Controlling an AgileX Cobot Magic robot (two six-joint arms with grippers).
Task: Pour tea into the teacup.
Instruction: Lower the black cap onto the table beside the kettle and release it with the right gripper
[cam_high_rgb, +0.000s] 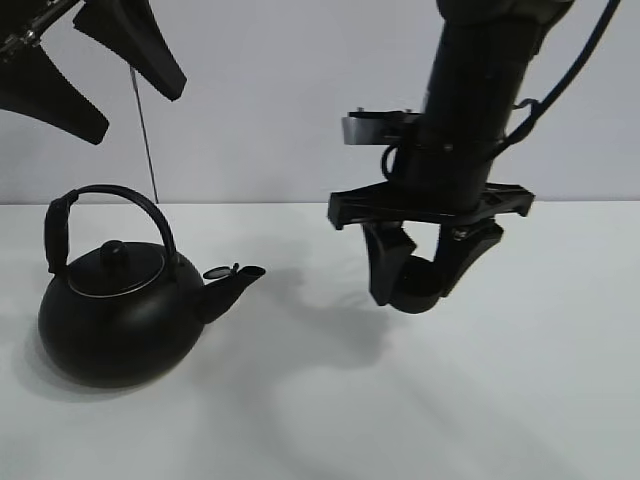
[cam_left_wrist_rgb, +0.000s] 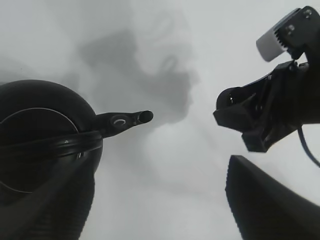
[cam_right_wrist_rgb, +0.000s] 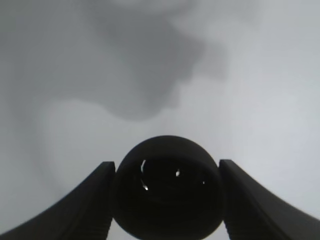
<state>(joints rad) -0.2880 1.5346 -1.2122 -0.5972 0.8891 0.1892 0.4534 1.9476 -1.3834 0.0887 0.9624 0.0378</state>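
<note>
1. Teacup (cam_high_rgb: 418, 298) hangs above the white table (cam_high_rgb: 520, 400), clamped between the 2 fingers of the right gripper (cam_high_rgb: 413, 285), which points downward. Its jaws are pressed snugly against the cup's sides.
2. Right wrist view: the cup's round black bowl fills the gap between the fingers (cam_right_wrist_rgb: 90, 205). A few small glints show inside, but I cannot tell whether there is liquid in it.
3. Left gripper (cam_high_rgb: 137, 112) hovers high over the kettle (cam_high_rgb: 115, 320), jaws spread wide, gripping nothing.
4. Kettle stands upright on the table, lid on, handle arched up. Its spout (cam_high_rgb: 235, 280) is aimed toward the cup and well apart from it.
</note>
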